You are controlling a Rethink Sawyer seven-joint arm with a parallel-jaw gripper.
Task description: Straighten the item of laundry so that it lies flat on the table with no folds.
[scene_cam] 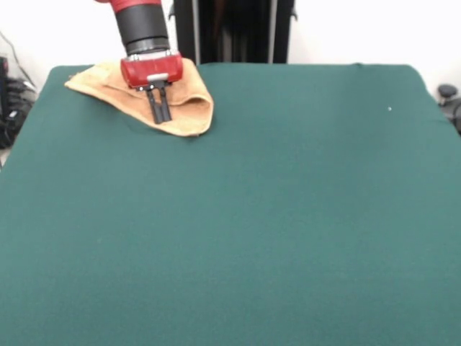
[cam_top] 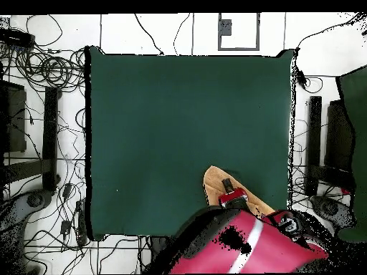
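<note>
The towel (scene_cam: 144, 97) lies bunched and folded over itself at a far corner of the green bench (scene_cam: 274, 216), not yet flat. The gripper (scene_cam: 160, 108) stands over its middle, jaws close together, tips down at the cloth (whether they pinch it I cannot tell). Nearly all the straightening seems left.

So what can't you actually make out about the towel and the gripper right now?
- Front view: the gripper hangs in front of the towel; whether it pinches cloth is unclear.
- Front view: the red wrist hides the towel's middle, so its folds cannot be traced.
- Overhead view: the arm covers much of the towel; band stripes not visible.
</note>
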